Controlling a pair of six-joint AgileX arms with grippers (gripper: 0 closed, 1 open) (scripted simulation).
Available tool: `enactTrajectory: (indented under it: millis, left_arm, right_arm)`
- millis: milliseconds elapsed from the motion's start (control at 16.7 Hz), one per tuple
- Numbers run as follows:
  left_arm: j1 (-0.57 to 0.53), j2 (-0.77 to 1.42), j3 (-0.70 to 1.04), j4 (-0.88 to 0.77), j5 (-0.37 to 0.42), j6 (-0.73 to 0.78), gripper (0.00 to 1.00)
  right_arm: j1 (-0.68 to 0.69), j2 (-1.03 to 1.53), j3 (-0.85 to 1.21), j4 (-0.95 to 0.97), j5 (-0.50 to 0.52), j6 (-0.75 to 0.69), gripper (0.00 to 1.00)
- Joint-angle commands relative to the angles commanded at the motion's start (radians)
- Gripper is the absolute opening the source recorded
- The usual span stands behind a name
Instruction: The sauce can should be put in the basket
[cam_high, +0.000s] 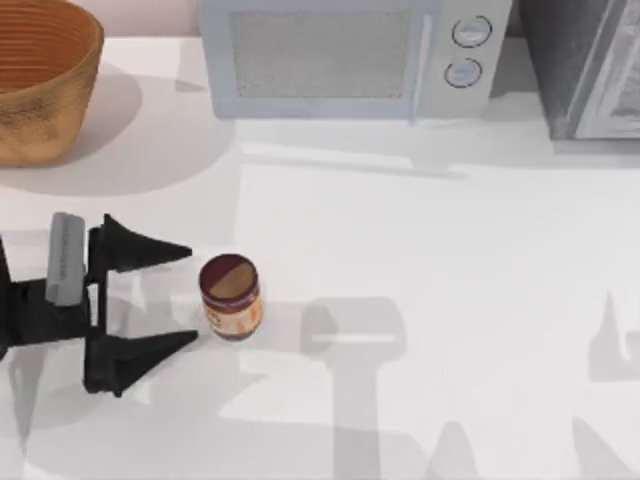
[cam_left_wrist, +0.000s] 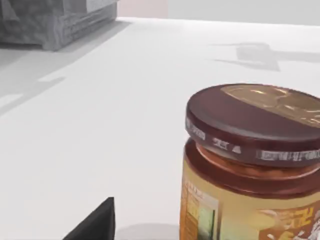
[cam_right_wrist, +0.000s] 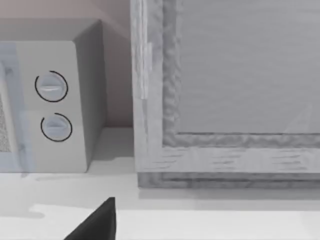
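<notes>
The sauce can (cam_high: 230, 297) stands upright on the white table, left of centre, with a dark maroon-and-tan lid and an orange label. My left gripper (cam_high: 192, 295) lies just left of it, open, its two black fingers pointing at the can without touching it. The left wrist view shows the can (cam_left_wrist: 255, 165) close up beside one black fingertip (cam_left_wrist: 97, 222). The wicker basket (cam_high: 40, 90) sits at the far left corner, well behind the gripper. In the right wrist view, a black fingertip (cam_right_wrist: 97, 222) of my right gripper sits far off to the side, so it is open and holds nothing.
A grey-white microwave (cam_high: 340, 55) stands along the back edge, with a grey cabinet (cam_high: 590, 70) at the back right. The right wrist view faces the microwave (cam_right_wrist: 50, 100) and the cabinet (cam_right_wrist: 225, 100). Bare table stretches between the can and the basket.
</notes>
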Motion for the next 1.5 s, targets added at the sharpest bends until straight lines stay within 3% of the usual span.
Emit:
enactTrajectory:
  millis: [180, 720, 1080, 1500]
  left_arm:
    - [0.004, 0.075, 0.022, 0.035, 0.041, 0.027, 1.0]
    - [-0.002, 0.084, 0.026, 0.071, 0.04, -0.003, 1.0]
    - [-0.05, 0.142, 0.053, 0.33, -0.008, -0.23, 1.0]
    - [-0.194, 0.23, 0.068, 0.663, -0.149, -0.489, 1.0]
  right_arm:
    - [0.0, 0.0, 0.0, 0.0, 0.0, 0.0, 1.0]
    - [0.0, 0.0, 0.0, 0.0, 0.0, 0.0, 1.0]
    - [0.0, 0.0, 0.0, 0.0, 0.0, 0.0, 1.0]
    - [0.0, 0.0, 0.0, 0.0, 0.0, 0.0, 1.0]
